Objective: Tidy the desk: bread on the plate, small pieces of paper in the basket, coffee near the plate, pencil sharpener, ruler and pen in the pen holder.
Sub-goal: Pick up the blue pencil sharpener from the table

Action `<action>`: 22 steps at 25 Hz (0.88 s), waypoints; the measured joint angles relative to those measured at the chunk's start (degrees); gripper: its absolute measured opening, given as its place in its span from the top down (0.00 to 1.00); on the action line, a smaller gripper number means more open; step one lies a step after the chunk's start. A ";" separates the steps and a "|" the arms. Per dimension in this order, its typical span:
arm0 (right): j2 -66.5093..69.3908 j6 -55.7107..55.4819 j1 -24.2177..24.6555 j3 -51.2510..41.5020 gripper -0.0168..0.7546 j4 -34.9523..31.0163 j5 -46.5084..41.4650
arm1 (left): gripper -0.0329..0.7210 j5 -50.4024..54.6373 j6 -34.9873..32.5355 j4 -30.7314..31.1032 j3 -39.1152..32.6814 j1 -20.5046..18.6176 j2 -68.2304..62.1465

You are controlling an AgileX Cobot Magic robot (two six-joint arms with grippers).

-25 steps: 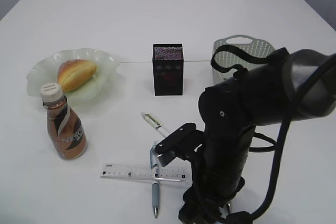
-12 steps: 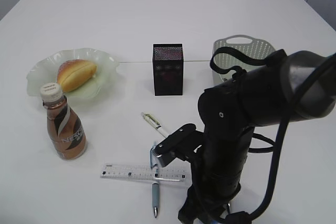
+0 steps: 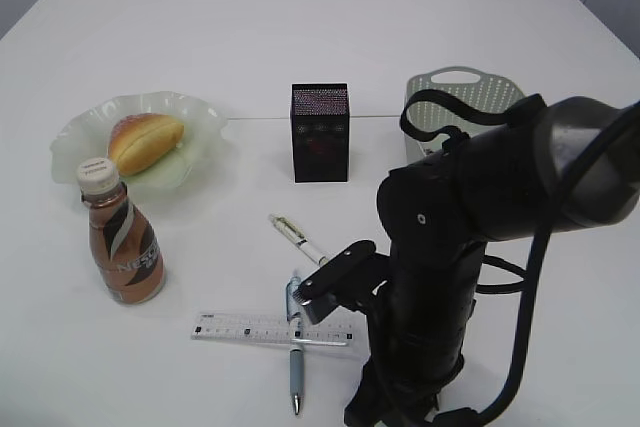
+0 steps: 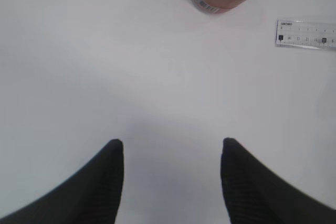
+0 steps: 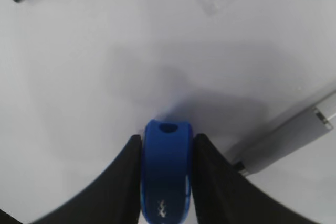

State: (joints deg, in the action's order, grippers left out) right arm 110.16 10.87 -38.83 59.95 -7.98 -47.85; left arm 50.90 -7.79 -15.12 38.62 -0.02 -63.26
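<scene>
While the right pincer [image 5: 165, 182] is clamped on a small blue pencil sharpener [image 5: 166, 171] low over the near edge of the white counter [image 3: 300, 37], the left pincer [image 4: 172, 182] hangs open and empty above bare surface near the coffee [image 3: 120, 237]. The bread [image 3: 146, 140] lies on the plate [image 3: 85, 127] toward the left edge with the coffee just in front. The pen holder [image 3: 320, 132] stands mid-counter, the basket [image 3: 460, 92] toward the right edge, and the ruler [image 3: 240, 328] crosses a pen [image 3: 295, 362] near the front edge.
</scene>
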 joint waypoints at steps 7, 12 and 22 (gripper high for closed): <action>-2.82 0.00 0.00 0.26 0.70 0.12 -0.33 | 0.38 0.00 0.00 0.00 0.00 0.00 0.00; -6.14 -0.49 0.00 4.12 0.70 0.63 -0.77 | 0.38 -0.02 0.00 0.00 0.00 0.00 0.00; -7.04 -15.17 0.15 20.46 0.70 20.05 -1.43 | 0.38 -0.12 0.00 0.00 0.00 0.00 0.00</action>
State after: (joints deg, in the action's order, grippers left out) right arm 103.12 -4.30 -38.69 80.41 12.07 -49.28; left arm 50.77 -7.79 -15.12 38.62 -0.02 -63.26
